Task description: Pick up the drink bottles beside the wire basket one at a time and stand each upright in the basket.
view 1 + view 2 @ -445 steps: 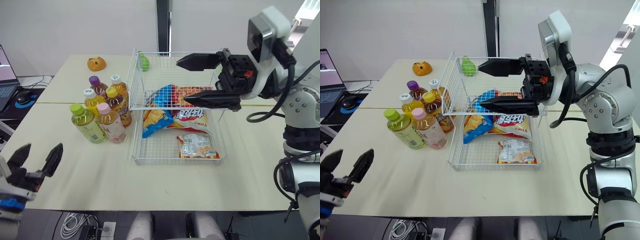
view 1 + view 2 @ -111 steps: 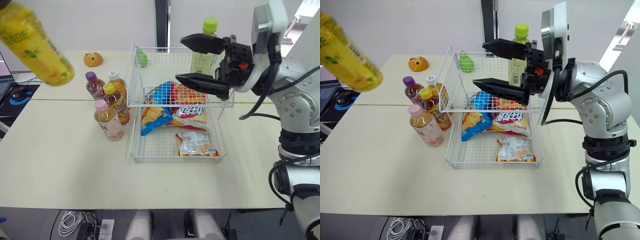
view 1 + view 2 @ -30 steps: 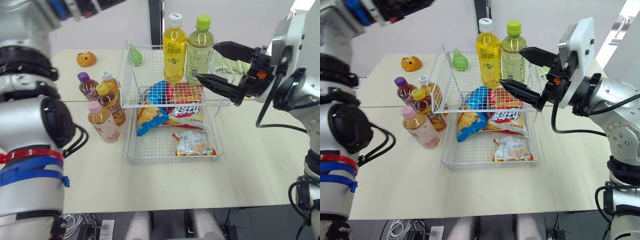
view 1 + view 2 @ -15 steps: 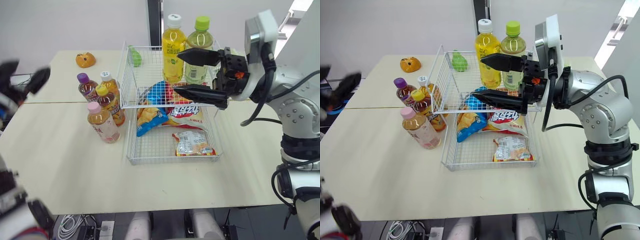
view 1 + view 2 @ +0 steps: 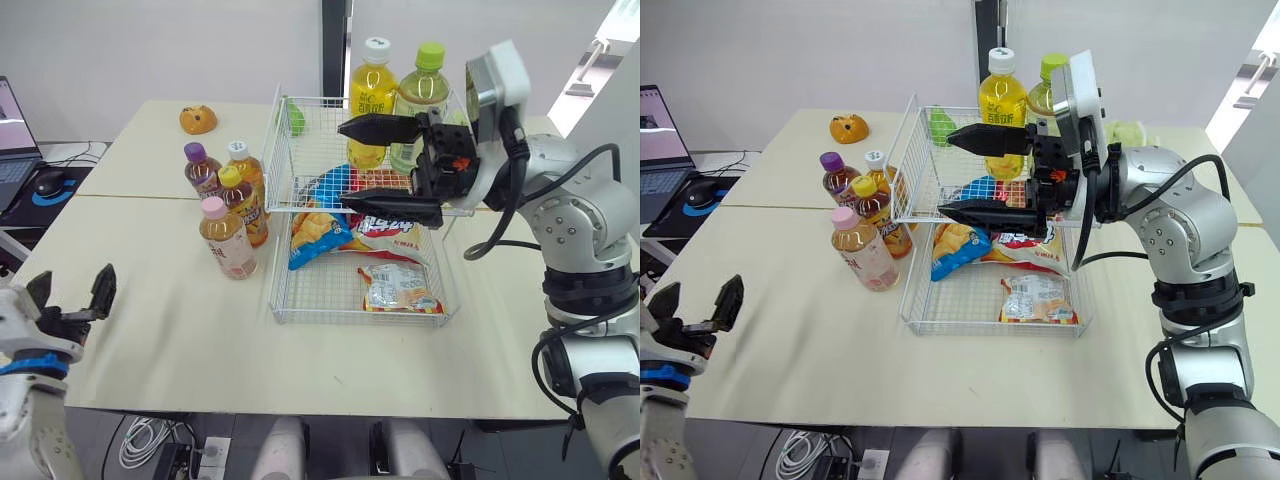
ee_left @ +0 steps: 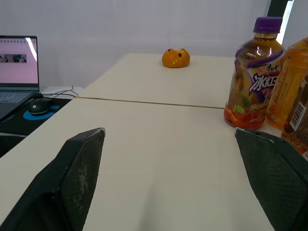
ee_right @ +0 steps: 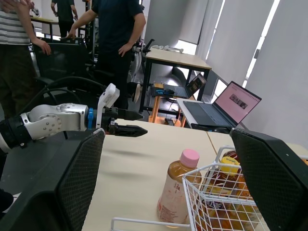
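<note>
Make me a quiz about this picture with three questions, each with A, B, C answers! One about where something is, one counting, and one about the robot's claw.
1. Where is the yellow bottle?
A. on the floor
B. in the wire basket
C. on a chair
2. How many bottles stand on the table beside the basket?
A. two
B. four
C. six
3. The right gripper is:
A. open and empty
B. shut on a bottle
C. shut on a cup
Answers: B, it stands upright inside the wire walls; B, caps purple, white, yellow, pink; A, its fingers are spread wide, gripping nothing.
</note>
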{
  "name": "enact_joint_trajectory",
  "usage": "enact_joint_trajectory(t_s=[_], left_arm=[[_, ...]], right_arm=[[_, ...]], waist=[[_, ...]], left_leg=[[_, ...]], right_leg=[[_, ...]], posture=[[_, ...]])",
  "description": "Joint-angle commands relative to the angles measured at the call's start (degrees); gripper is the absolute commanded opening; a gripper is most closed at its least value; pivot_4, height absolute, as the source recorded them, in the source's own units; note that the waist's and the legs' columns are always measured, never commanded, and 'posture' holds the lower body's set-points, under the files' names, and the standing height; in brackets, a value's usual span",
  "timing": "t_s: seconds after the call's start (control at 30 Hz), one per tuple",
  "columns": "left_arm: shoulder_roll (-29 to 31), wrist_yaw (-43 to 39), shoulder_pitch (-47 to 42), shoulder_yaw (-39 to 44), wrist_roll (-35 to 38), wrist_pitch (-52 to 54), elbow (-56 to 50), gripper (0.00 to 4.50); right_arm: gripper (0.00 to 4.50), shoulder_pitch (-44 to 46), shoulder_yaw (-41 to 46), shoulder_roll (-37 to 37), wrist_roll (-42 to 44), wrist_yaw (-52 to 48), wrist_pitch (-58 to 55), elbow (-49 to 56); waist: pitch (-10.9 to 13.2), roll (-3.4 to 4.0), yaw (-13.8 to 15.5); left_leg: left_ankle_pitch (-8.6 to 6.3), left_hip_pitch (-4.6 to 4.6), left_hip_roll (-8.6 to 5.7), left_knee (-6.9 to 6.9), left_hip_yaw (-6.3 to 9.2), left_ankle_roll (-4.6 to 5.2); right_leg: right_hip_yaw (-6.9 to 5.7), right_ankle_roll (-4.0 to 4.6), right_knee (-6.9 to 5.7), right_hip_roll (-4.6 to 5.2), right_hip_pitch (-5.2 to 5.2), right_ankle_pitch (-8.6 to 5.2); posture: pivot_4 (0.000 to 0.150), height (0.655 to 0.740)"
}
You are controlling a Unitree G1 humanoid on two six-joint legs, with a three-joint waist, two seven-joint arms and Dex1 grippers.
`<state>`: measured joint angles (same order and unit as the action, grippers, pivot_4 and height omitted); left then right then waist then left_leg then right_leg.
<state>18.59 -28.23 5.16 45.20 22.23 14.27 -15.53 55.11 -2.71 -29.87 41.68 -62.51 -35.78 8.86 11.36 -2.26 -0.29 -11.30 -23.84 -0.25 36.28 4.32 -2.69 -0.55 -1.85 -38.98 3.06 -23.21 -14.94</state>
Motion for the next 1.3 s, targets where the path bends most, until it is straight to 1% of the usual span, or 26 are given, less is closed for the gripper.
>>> enact_joint_trajectory(t_s=[0.03, 0.2, 0.27, 0.4, 0.57, 0.67, 0.83, 1.3], left_arm=[[1.2, 2.1, 1.4, -0.9, 1.1, -0.2, -2.8, 4.48], [3.1, 3.1, 0.1, -1.6, 4.5, 0.7, -2.7, 4.48], [4.6, 2.1, -0.2, -2.8, 5.7, 1.5, -2.4, 4.48], [7.4, 0.5, -1.7, -5.4, 6.9, 2.6, -0.1, 4.48], [9.0, -0.4, -3.5, -8.7, 7.9, 3.7, 1.4, 4.48], [9.1, -0.3, -3.4, -9.7, 8.3, 4.1, 0.4, 4.48], [9.1, -0.7, -1.9, -8.9, 9.7, 4.1, -1.1, 4.48], [10.9, -0.5, -1.4, -7.7, 11.1, 3.3, -1.1, 4.48]], right_arm=[[4.5, 1.0, 0.7, -0.4, 0.1, -0.5, 0.2, 1.3], [4.5, 0.3, 1.9, -1.0, 0.7, 0.2, -0.3, 2.4], [4.5, -2.4, 3.2, -2.9, 2.3, -0.8, -0.8, 5.2], [4.5, -8.5, 2.5, -5.5, 1.2, -4.9, 2.3, 9.7], [4.5, -10.7, 3.4, -5.3, 0.9, -3.9, 3.1, 9.4], [4.5, -11.3, 4.4, -4.9, 0.5, -1.5, 3.2, 9.3], [4.5, -11.2, 5.3, -4.8, 2.3, 2.1, 1.0, 10.6], [4.5, -10.8, 4.9, -4.8, 2.7, 2.7, 1.1, 10.4]], waist=[[0.0, 0.0, -0.1], [0.0, 0.0, -0.1], [0.0, 0.0, 0.1], [0.0, -0.03, 0.2], [0.0, -0.01, -0.2], [0.0, -0.01, -0.3], [0.0, -0.01, -0.2], [0.0, -0.01, -0.2]], left_leg=[[0.0, 0.0, -0.01, 0.0, 0.0, 0.0], [0.0, 0.0, -0.02, 0.0, 0.0, 0.0], [0.0, 0.0, -0.03, 0.0, 0.0, 0.0], [-0.01, -0.02, -0.06, -0.01, 0.02, 0.01], [0.0, 0.05, -0.04, -0.04, -0.02, 0.01], [-0.01, 0.06, -0.03, -0.12, -0.01, 0.01], [-0.01, 0.05, -0.01, -0.15, 0.02, 0.01], [-0.01, 0.05, -0.02, -0.15, 0.01, 0.01]], right_leg=[[0.0, 0.0, 0.0, -0.01, 0.0, 0.0], [-0.01, 0.01, 0.0, -0.03, -0.01, 0.0], [0.0, 0.01, 0.0, -0.03, -0.01, 0.0], [-0.03, 0.0, 0.05, 0.0, 0.04, -0.01], [-0.01, 0.07, 0.02, -0.15, 0.02, -0.04], [-0.01, 0.09, 0.03, -0.18, 0.01, -0.05], [-0.02, 0.09, 0.03, -0.12, -0.01, -0.05], [-0.02, 0.09, 0.05, -0.12, 0.0, -0.06]], posture=[[0.15, 0.74], [0.15, 0.74], [0.15, 0.74], [0.15, 0.74], [0.15, 0.74], [0.15, 0.74], [0.15, 0.74], [0.15, 0.74]])
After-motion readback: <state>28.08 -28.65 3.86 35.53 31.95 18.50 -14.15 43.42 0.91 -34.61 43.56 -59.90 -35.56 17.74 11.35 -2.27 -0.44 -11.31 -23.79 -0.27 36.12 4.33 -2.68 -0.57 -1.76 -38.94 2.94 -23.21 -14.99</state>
